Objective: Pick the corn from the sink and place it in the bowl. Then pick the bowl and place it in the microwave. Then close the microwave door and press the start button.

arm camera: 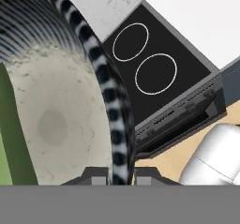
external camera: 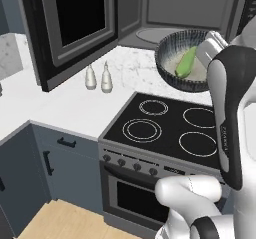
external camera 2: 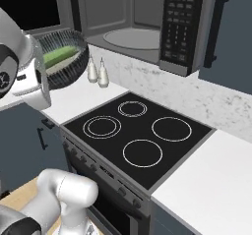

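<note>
Dark, pale-ribbed stoneware hangs in mid-air: the bowl (external camera: pixel 172 58) is lifted above the back of the stovetop (external camera: pixel 170 125), held at its rim by the gripper (arm camera: pixel 121 174), whose two dark fingers (arm camera: pixel 96 176) straddle the striped rim wall, one inside and one outside, pinching it. In the hand view the rim runs from 11 o'clock down to 6 o'clock, meeting the fingertips at the bottom edge, with the bowl's pale speckled floor to the left of it.

Inside the bowl lies the corn (external camera: pixel 186 62), showing mostly green husk, tilted against the pale inner floor; in the hand view a green strip of it sits at 8 o'clock, and in the right base view it shows as a green patch within the bowl at 10 o'clock.

Behind and above the bowl, the microwave (external camera 2: pixel 135 20) stands open, its grey interior and round glass turntable (external camera 2: pixel 132 38) visible at 12 o'clock in the right base view, the black button panel (external camera 2: pixel 180 20) just to the right of the cavity. The microwave door (external camera: pixel 75 25) is swung wide toward 11 o'clock in the left base view.

Two pale shakers (external camera: pixel 98 77) stand side by side on the white counter (external camera: pixel 60 108) at 9 o'clock from the bowl. The oven's four burner rings lie bare below.
</note>
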